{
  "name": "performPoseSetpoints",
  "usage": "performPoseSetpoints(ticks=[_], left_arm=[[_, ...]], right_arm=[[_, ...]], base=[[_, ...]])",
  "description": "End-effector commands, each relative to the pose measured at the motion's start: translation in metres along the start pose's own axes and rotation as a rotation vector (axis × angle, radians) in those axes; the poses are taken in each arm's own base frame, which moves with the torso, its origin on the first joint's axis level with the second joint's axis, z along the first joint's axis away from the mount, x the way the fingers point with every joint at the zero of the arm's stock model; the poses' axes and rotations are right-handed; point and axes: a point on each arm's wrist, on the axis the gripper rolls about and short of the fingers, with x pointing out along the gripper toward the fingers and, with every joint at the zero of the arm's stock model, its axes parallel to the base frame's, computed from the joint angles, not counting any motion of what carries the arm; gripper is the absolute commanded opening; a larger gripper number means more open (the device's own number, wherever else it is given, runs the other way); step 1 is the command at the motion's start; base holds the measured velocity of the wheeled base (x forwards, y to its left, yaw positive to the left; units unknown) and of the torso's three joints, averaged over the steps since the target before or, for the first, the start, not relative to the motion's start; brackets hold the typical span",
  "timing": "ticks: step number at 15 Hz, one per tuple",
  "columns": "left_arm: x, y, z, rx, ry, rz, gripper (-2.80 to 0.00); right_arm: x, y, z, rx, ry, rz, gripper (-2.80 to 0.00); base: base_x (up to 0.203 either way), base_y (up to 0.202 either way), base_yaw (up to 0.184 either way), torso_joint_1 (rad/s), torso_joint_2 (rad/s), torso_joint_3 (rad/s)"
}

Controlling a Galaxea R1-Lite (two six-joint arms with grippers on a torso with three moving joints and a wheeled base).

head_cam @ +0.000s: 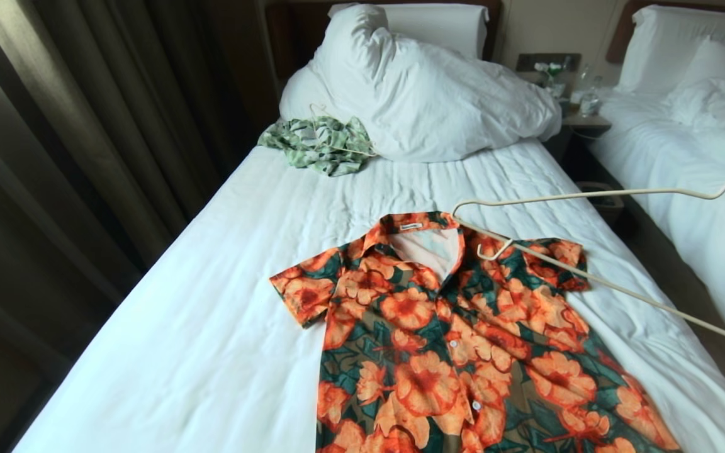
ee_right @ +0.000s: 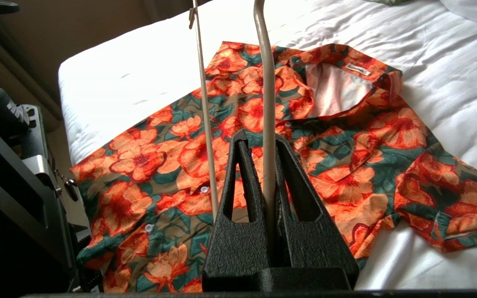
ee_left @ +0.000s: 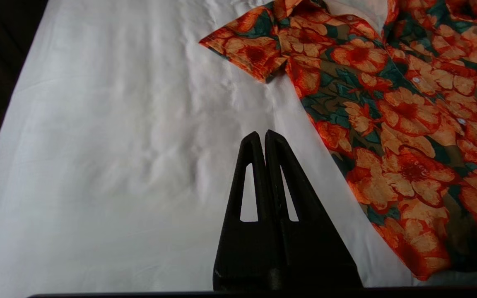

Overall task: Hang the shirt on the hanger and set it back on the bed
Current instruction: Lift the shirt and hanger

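one floral shirt (head_cam: pixel 463 340) lies flat on the bed (head_cam: pixel 211 302); right gripper (ee_right: pixel 268 145) clamps the wire hanger (head_cam: pixel 595 195) above the shirt's collar; left gripper (ee_left: pixel 262 136), pinched together and empty, hovers beside the shirt's sleeve.

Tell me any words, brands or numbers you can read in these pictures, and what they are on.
None can be read.
White neck label inside the shirt collar: dark print, too small to read.
Bottles on the nightstand: labels too blurred.
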Motion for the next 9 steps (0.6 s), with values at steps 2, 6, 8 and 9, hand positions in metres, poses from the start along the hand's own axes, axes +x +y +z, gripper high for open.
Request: performPoseSetpoints(ticks=[2,6,8,9], left_arm=[[0.049,0.003,0.021,-0.081,0.241,-0.144,-2.8],[0.138,-0.004,0.037,-0.188,0.395,-0.266,-2.8],[0.191,-0.01,0.037,-0.225,0.462,-0.293,-2.8],[0.22,-0.015,0.037,-0.236,0.485,-0.312,-2.8]], right_arm=[[-0.008,-0.017,-0.002,0.014,-0.005,-0.037,-2.8],[-0.016,-0.039,0.006,-0.003,-0.004,-0.07,-2.8],[-0.018,-0.048,0.012,-0.022,-0.004,-0.079,-2.8],[-0.02,-0.055,0.012,-0.02,-0.004,-0.087,-2.8]], base=[[0.0,0.0,0.0,0.0,0.0,0.0],[0.0,0.0,0.0,0.0,0.0,0.0],[0.0,0.0,0.0,0.0,0.0,0.0],[0.0,0.0,0.0,0.0,0.0,0.0]])
